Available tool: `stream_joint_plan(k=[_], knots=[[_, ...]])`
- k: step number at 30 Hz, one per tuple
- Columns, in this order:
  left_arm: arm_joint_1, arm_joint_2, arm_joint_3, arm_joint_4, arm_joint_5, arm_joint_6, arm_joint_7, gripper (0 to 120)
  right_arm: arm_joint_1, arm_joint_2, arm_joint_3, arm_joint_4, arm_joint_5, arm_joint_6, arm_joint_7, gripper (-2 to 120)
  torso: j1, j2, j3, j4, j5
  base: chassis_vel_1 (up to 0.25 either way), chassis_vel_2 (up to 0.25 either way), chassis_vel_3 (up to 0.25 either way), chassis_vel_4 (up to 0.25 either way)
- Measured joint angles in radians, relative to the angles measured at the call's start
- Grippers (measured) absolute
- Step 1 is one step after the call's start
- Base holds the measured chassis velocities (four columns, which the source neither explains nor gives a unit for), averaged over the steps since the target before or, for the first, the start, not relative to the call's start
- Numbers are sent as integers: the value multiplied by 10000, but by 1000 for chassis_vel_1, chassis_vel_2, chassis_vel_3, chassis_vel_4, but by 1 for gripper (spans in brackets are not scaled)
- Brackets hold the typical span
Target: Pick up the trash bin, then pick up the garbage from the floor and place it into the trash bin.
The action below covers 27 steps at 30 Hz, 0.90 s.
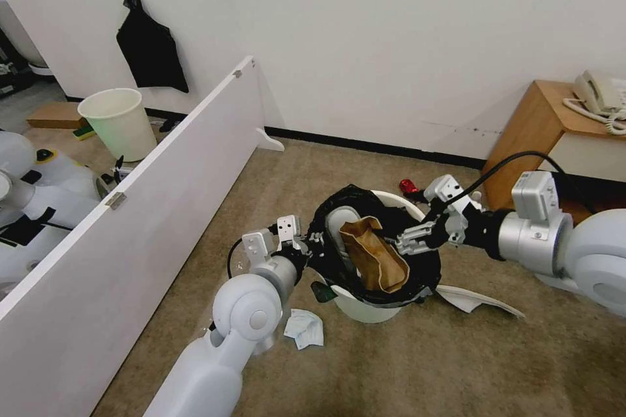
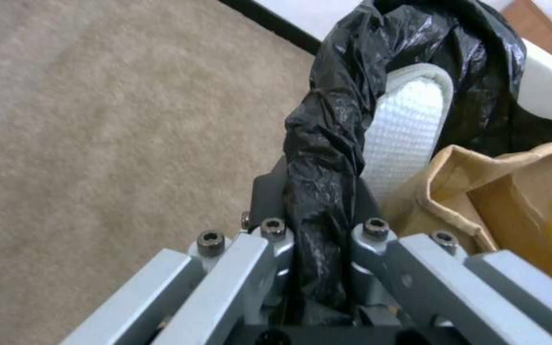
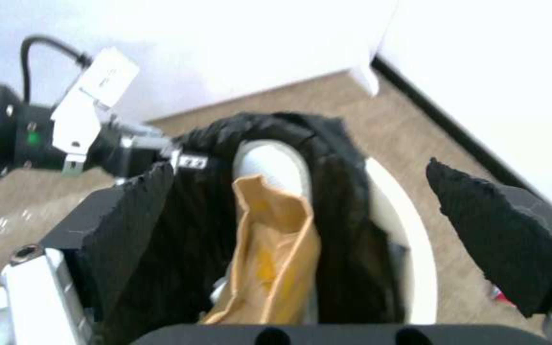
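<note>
Nearest to us on the carpet, a crumpled white and blue face mask lies just beside our left arm's elbow. Above it our left gripper (image 1: 315,242) is clenched on the trash bin (image 1: 365,308), pinching the bag-covered rim on its left side; the left wrist view makes that grip plain, with the black bag (image 2: 324,158) bunched between the two fingers (image 2: 270,201), which the head view only hints at. The bin sits tilted, its mouth turned toward us. Inside it a brown paper bag (image 1: 375,254) leans across the opening, and behind that stands a white slipper (image 1: 340,221); the left wrist view shows the slipper's waffle-textured sole (image 2: 407,129) touching the paper bag (image 2: 512,191). Our right gripper (image 1: 409,239) hangs at the bin's right rim, over the paper bag. The right wrist view shows its two black pads (image 3: 132,215) spread wide apart with nothing between them, and the bin's white rim (image 3: 410,249), the paper bag (image 3: 276,258) and the slipper (image 3: 270,163) lie beyond. A flat white sheet or second slipper (image 1: 479,301), we cannot tell which, lies on the floor touching the bin's right side. Farther off, a small red item (image 1: 409,186) rests near the wall. Left of the white partition board (image 1: 150,208) stands an unlined pale bin (image 1: 120,122).
</note>
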Motion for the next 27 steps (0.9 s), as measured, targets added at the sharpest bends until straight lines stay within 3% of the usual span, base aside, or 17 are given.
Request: stream_joint_plan(k=[9, 13, 27], knots=[[77, 124, -524, -181, -87, 54, -60, 4, -51, 517, 1104, -57, -76, 0, 12, 100, 0, 0, 0, 0, 0, 0, 0, 0, 0], [158, 185, -1001, -336, -230, 85, -87, 4, -217, 777, 1828, -227, -159, 0, 12, 100, 0, 0, 0, 1, 0, 0, 0, 0, 0], [321, 283, -1473, -549, -346, 104, -122, 4, -600, 1057, 2200, -831, -758, 0, 124, 100, 0, 0, 0, 1, 0, 0, 0, 0, 0]])
